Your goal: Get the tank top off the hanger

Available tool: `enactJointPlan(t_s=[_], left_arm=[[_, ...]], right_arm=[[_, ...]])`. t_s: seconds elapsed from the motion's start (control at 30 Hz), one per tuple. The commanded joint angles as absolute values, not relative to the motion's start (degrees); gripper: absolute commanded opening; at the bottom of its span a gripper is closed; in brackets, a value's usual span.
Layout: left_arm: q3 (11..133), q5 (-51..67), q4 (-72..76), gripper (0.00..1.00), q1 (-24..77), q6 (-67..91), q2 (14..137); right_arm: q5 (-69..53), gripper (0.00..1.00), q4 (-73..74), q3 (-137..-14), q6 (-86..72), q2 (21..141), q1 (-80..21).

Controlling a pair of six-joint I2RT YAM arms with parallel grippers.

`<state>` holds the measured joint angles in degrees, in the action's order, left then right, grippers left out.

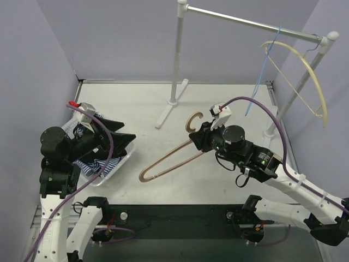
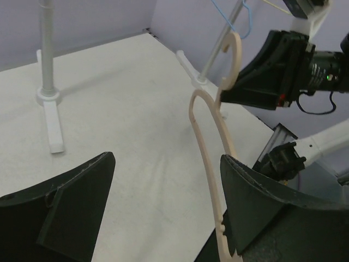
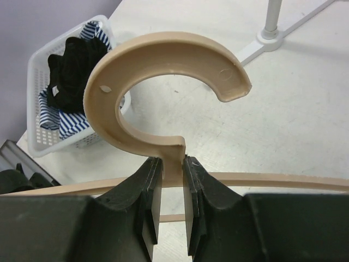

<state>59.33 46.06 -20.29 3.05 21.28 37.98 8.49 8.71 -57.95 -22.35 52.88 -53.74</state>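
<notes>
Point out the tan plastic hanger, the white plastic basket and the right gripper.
tan plastic hanger point(image 3: 163, 52): right wrist view, top of its hook.
white plastic basket point(image 3: 60, 144): right wrist view, near wall.
right gripper point(image 3: 172, 164): right wrist view, between the fingertips clamping the hanger's neck.

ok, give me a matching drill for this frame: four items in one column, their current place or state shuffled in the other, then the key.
Items
1. tan hanger
2. striped tank top
3. pale yellow hanger
4. left gripper

Place or state
A. open, holding nothing
B. hanging on the rail
C. clamped at the neck of its hook by the right gripper
D. lying in the white basket

Pairs: 1-C, 2-D, 3-B, 4-A
</notes>
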Motion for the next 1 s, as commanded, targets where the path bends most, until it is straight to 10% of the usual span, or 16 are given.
enactJointPlan(t_s=[0.0, 0.47, 0.7, 0.83, 0.97], left_arm=[[56.78, 53.69, -19.51, 0.88, 4.74, 19.07, 37.36], [52.47, 58.89, -20.66, 0.80, 8.17, 15.91, 38.23], [51.42, 56.34, -21.19, 0.54, 9.14, 12.92, 37.97], [50.63, 54.59, -19.34, 0.03, 9.93, 13.01, 37.62], [50.28, 51.86, -18.81, 0.00, 10.19, 13.10, 37.27]], right_arm=[[11.60, 0.00, 7.82, -64.50, -21.27, 56.15, -52.03], [8.96, 0.00, 9.58, -75.06, -22.32, 65.48, -48.78], [6.86, 0.00, 9.67, -75.67, -24.34, 65.48, -47.73], [4.84, 0.00, 8.79, -74.97, -26.10, 64.51, -47.81], [5.44, 0.00, 9.75, -74.44, -27.68, 62.85, -47.72]])
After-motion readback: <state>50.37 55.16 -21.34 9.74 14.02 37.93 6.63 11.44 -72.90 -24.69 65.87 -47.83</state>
